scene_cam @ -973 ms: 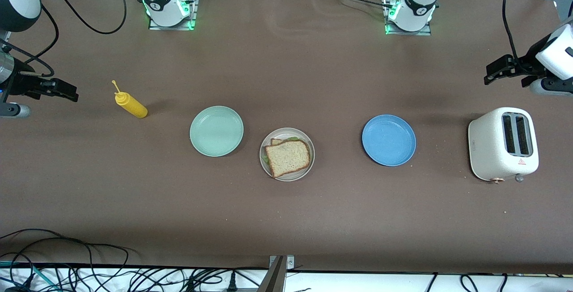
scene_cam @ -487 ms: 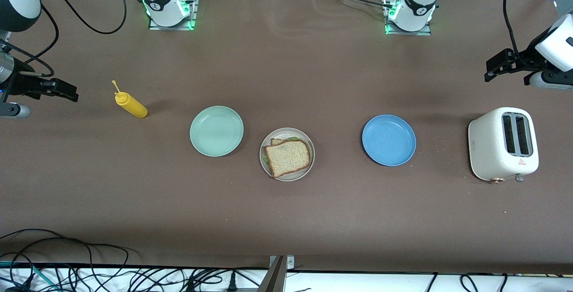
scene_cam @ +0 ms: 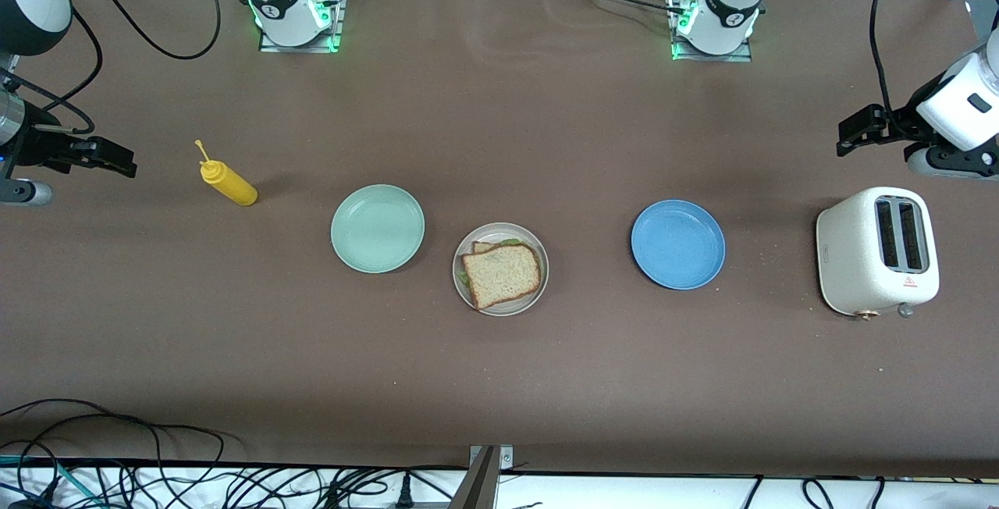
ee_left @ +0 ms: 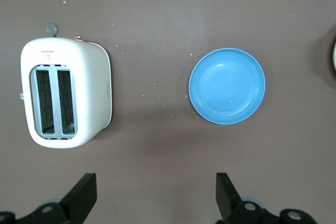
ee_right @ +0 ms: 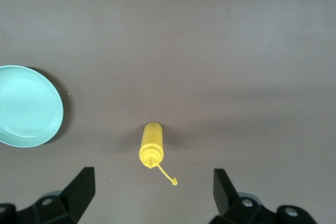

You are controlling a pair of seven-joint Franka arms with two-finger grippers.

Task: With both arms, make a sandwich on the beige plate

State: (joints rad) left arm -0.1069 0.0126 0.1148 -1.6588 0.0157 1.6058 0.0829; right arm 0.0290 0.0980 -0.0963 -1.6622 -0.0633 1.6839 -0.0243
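Observation:
The sandwich (scene_cam: 501,275) lies on the beige plate (scene_cam: 517,308) in the middle of the table: a slice of brown bread on top, green lettuce showing at its edges, and a corner of a second slice under it. My left gripper (scene_cam: 844,137) hangs open and empty over the table at the left arm's end, above bare cloth next to the toaster; its wrist view shows its fingers (ee_left: 84,195) spread wide. My right gripper (scene_cam: 127,165) is open and empty at the right arm's end, beside the yellow bottle (scene_cam: 227,182).
A mint-green plate (scene_cam: 378,228) and a blue plate (scene_cam: 677,243) flank the beige one, both empty. A white toaster (scene_cam: 876,251) stands at the left arm's end. Crumbs dot the cloth near the toaster. Cables run along the table's near edge.
The left arm's wrist has turned and shifted slightly, with its gripper edging toward the table's middle. The right arm and everything on the table are still.

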